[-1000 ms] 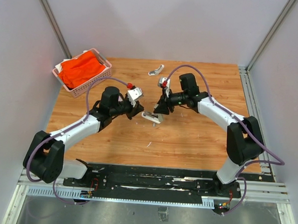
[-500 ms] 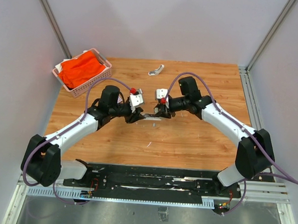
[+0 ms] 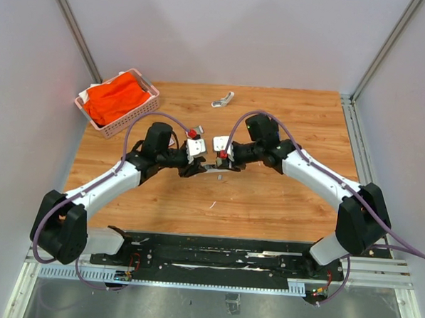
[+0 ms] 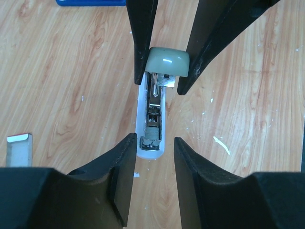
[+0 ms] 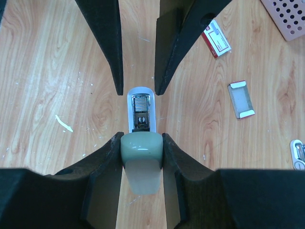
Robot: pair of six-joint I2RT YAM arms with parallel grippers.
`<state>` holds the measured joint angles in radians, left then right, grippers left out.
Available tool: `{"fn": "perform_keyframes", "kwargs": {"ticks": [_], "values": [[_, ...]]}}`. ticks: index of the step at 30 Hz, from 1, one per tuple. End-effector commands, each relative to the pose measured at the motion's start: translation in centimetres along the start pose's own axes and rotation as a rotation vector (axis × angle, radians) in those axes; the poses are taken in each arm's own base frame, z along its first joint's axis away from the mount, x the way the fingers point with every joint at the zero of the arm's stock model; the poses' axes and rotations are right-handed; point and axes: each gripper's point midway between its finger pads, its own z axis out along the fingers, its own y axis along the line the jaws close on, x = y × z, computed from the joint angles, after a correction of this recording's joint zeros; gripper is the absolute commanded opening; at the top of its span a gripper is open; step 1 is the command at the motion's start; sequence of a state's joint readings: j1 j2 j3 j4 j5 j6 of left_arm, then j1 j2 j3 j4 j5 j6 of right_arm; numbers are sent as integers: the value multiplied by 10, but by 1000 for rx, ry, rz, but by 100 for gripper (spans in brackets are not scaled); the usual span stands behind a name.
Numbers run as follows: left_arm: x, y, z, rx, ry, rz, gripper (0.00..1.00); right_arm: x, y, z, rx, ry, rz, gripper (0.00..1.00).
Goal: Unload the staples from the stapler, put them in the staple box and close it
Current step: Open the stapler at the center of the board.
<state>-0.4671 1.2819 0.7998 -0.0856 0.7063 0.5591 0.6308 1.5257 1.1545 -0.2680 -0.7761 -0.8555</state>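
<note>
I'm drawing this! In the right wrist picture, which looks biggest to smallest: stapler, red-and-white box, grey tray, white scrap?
Biggest: stapler, though it's nearest the camera.
Next: red-and-white box and grey tray look alike, so no ranking.
Smallest: white scrap.

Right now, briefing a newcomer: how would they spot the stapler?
Above the middle of the wooden table, between the left gripper and the right gripper. The stapler is held up there: slim, white, metal channel showing, with a pale green end cap no neighbour has.
</note>
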Motion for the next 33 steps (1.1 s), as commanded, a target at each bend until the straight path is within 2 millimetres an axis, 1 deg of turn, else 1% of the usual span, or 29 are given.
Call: {"fn": "perform_keyframes", "kwargs": {"ticks": [1, 4, 10, 19, 24, 30, 33], "values": [[6, 6, 3, -30, 20, 74, 41, -11, -2, -3, 32, 25, -75, 1], [14, 12, 3, -66, 36, 98, 41, -12, -4, -3, 48, 42, -84, 1], [17, 16, 8, -86, 42, 103, 40, -18, -4, -4, 54, 34, -82, 1], [15, 7, 21, -52, 36, 67, 39, -24, -4, -4, 53, 14, -48, 1], [14, 7, 24, -53, 18, 24, 32, -28, -7, -7, 54, -16, -8, 1], [13, 4, 25, -40, 11, 5, 26, -33, -6, -10, 38, -61, 24, 1], [12, 4, 25, -36, 6, -1, 18, -35, -7, -12, 35, -79, 45, 0]]}}
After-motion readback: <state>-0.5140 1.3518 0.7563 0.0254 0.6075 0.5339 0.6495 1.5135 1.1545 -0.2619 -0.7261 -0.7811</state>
